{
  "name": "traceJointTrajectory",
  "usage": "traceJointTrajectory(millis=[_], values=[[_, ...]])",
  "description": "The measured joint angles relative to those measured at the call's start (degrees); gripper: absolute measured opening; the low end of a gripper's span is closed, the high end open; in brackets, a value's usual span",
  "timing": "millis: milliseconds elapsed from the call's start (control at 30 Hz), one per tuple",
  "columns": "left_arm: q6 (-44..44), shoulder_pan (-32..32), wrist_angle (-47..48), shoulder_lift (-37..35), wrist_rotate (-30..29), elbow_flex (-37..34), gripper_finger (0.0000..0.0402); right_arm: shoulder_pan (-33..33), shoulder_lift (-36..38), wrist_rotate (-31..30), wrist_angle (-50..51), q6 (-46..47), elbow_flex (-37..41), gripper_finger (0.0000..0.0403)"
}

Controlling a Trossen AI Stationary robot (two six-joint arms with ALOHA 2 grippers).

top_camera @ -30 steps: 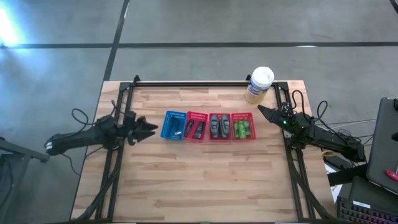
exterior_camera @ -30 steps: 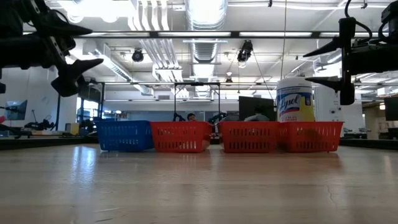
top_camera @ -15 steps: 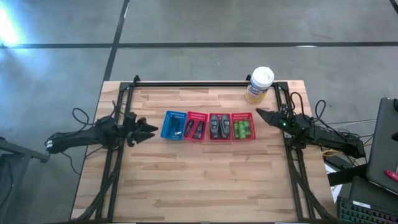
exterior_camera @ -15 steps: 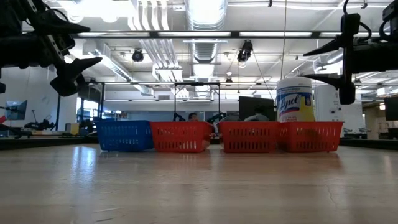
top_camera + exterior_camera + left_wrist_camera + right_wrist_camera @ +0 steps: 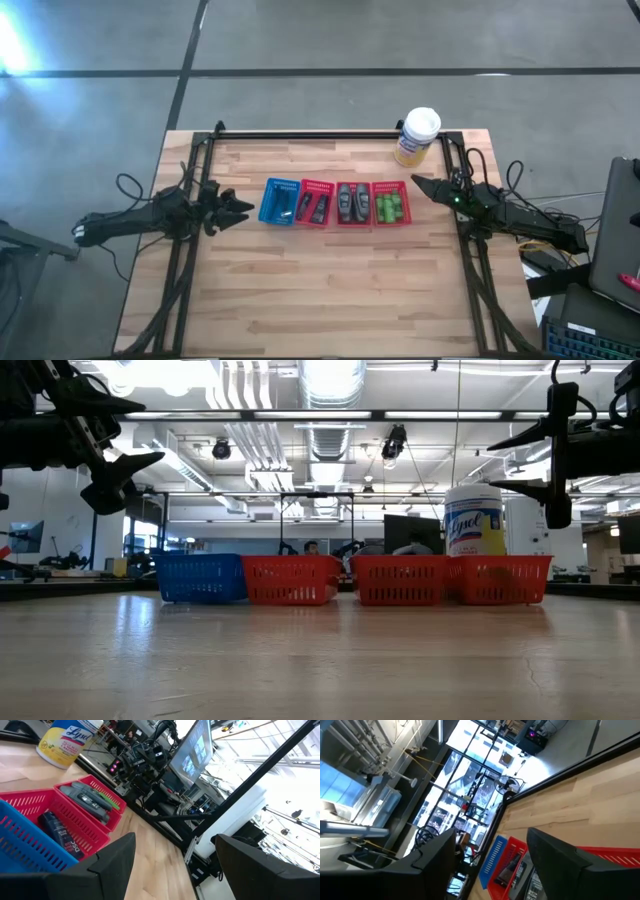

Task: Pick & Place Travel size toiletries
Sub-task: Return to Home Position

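Four small mesh baskets stand in a row mid-table: a blue basket [image 5: 281, 201] and three red baskets [image 5: 352, 204]. The toiletries lie inside them: a dark item in the blue one [image 5: 284, 212], dark packets [image 5: 317, 207], grey oval pieces [image 5: 351, 203] and green little bottles [image 5: 389, 208]. My left gripper [image 5: 245, 208] hovers open just left of the blue basket, above table height [image 5: 150, 433]. My right gripper [image 5: 416, 184] hovers open just right of the green-bottle basket [image 5: 495, 467]. Both hold nothing. The left wrist view shows a dark packet [image 5: 57, 832] and grey pieces [image 5: 90, 797].
A white-lidded, yellow-labelled canister [image 5: 417, 136] stands at the far right of the table, behind the rightmost basket [image 5: 474, 520]. A dark frame rail [image 5: 310, 134] runs along the far edge and down both sides. Bare wood [image 5: 320, 290] stretches in front of the baskets.
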State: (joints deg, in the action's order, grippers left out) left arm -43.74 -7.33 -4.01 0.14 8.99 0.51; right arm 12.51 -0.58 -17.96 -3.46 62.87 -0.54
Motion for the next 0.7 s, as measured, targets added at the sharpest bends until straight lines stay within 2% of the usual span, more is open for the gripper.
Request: traceJointTrajectory(millis=[133, 300, 367, 500, 600, 700], values=[[1.56, 0.00, 0.00, 0.02, -0.21, 0.00, 0.0280, 0.00, -0.02, -0.01, 0.02, -0.33, 0.00, 0.0253], [12.84, -0.09, 0.31, 0.07, -2.01, 0.02, 0.0280, 0.00, 0.03, -0.02, 0.14, -4.20, 0.00, 0.0270], [19.74, -0.09, 1.96, 0.17, -2.04, 0.02, 0.0280, 0.01, 0.03, -0.07, 0.24, -11.03, 0.00, 0.0276], [30.54, -0.09, 2.51, 0.72, -2.22, 0.07, 0.0280, 0.09, 0.01, 1.10, 0.38, -34.94, 0.00, 0.0291], [34.19, -0.09, 2.56, 1.18, -2.53, 0.07, 0.0280, 0.08, -0.61, 4.43, 0.81, -50.27, 0.00, 0.0302], [34.53, -0.09, 2.67, 1.27, -2.68, 0.09, 0.0280, 0.09, -1.42, 4.66, 0.87, -57.45, 0.00, 0.0313]])
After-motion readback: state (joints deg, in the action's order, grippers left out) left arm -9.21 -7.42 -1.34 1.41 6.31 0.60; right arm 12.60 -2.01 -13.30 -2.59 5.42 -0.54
